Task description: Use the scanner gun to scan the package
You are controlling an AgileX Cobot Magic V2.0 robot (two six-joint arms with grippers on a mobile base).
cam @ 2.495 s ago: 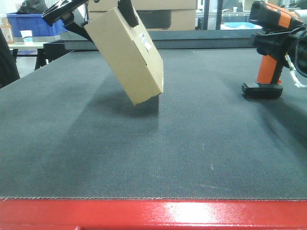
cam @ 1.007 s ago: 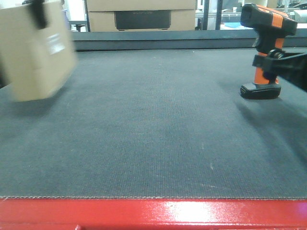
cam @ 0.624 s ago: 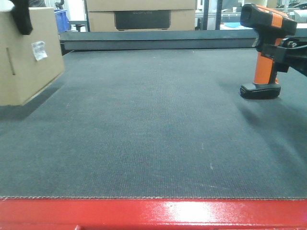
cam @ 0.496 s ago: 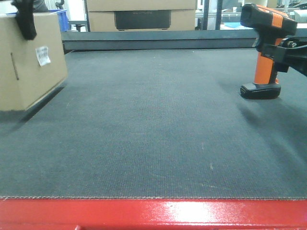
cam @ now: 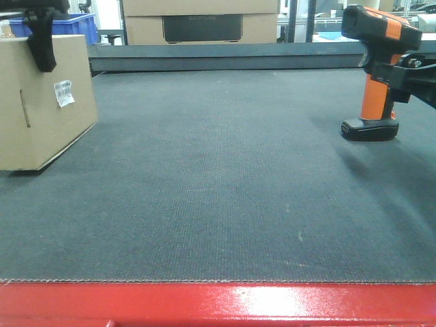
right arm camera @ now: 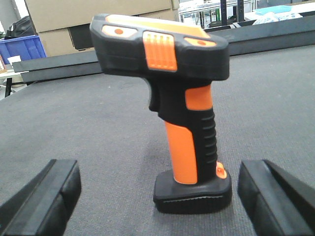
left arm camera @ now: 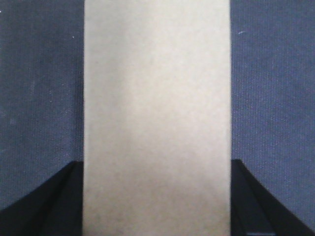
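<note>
Package sits at the far left of the table, its bottom edge resting on the dark woven surface. Tan cardboard, rectangular. Side face turned toward the front camera carries a small white barcode sticker and a narrow vertical slot mark.

Left pincer: in the left wrist view the two black fingers lie against the two long sides of the box top, which fills the gap between them. In the front view one black finger hangs over the top edge of the package. Grip appears closed on the package, though the contact line itself is blurred at this close range.

Scanner gun stands upright on its flat black base at the far right of the table, well apart from the package. Black head with orange stripe, orange handle, head pointing toward the left side of the table.

Right pincer: spread wide, one black finger at each lower corner of the right wrist view, scanner gun between them and touching neither. In the front view the black pincer body is level with the handle, just below the scanner head.

Background: larger cardboard box with a dark panel behind the table; blue bin at the back left.
</note>
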